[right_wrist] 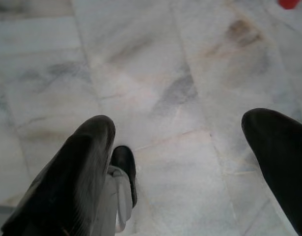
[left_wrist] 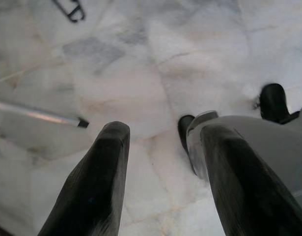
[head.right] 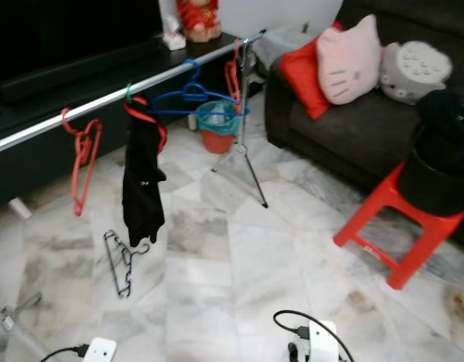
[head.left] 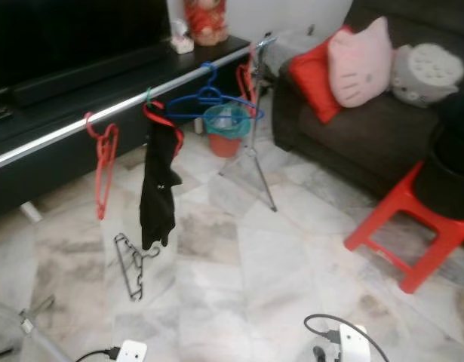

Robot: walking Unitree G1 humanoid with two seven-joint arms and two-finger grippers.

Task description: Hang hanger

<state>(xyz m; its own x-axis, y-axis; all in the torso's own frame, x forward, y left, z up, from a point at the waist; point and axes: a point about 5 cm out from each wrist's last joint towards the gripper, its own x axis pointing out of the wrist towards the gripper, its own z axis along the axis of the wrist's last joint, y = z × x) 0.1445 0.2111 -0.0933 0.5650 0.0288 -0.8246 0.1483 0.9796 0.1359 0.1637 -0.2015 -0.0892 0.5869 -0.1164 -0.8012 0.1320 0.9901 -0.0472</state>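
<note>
Silver rail [head.right: 103, 104] runs diagonally across upper left of frame. Red hanger [head.right: 82, 162] hangs from it at left. Black garment [head.right: 142, 188] on red hanger hangs mid-rail, blue hanger [head.right: 192, 96] just right of it. Dark wire hanger [head.right: 122, 260] lies on marble floor [head.right: 239, 271], lower left, below garment. Teal-lined red bin [head.right: 217, 124] upper centre. Red stool [head.right: 401, 230] at right. Dark sofa [head.right: 345, 128] upper right, with red cushion [head.right: 303, 72] and pink cat pillow [head.right: 351, 62].

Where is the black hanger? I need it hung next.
The black hanger lies on the marble floor, left of centre, just below the black garment.
</note>
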